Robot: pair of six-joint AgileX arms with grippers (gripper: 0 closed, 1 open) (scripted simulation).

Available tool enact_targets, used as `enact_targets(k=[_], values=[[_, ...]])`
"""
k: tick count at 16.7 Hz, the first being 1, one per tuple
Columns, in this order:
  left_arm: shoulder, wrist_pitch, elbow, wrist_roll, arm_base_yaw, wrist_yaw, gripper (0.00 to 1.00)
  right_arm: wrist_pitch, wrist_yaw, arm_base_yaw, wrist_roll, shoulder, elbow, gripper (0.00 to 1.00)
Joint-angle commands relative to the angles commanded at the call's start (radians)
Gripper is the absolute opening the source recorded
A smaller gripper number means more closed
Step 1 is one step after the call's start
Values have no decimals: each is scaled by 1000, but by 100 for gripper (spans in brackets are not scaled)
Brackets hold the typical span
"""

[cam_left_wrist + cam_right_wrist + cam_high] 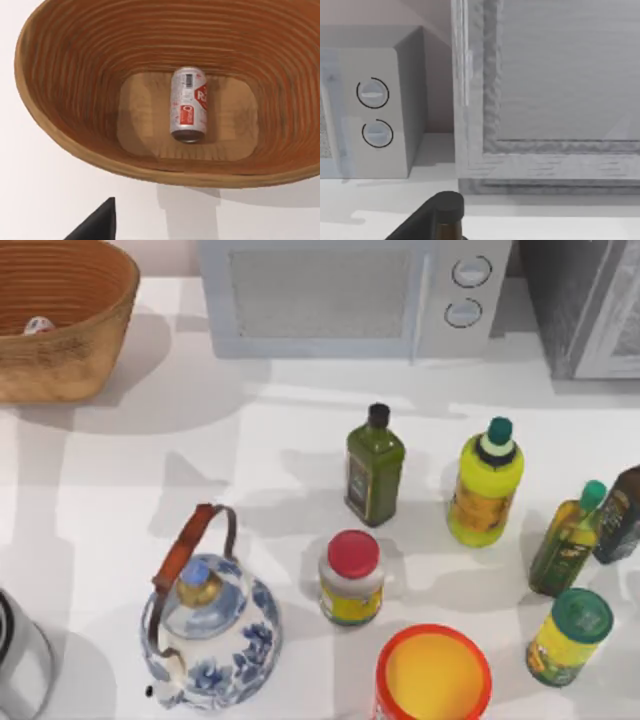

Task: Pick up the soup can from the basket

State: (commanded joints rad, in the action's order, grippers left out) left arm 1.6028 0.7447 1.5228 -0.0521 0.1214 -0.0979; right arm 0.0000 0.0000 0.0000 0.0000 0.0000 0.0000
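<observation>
Dark left gripper (95, 222) tip at the frame's edge, outside the basket (60, 135); opening impossible to tell. Can (189, 105) lying on its side on the basket floor, centred. Likely risks: rolling when pinched, fingers clipping the rim.

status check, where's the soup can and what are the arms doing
Left gripper outside wicker basket. White-and-red soup can lying on its side on basket floor, ungripped. Nothing over it.
</observation>
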Motion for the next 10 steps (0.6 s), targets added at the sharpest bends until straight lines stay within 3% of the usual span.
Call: enact_targets(k=[6, 10], values=[[565, 249, 533, -31, -14, -4, 100, 0, 0, 0, 0, 0, 0, 100], [821, 359, 779, -45, -26, 3, 100, 0, 0, 0, 0, 0, 0, 100]])
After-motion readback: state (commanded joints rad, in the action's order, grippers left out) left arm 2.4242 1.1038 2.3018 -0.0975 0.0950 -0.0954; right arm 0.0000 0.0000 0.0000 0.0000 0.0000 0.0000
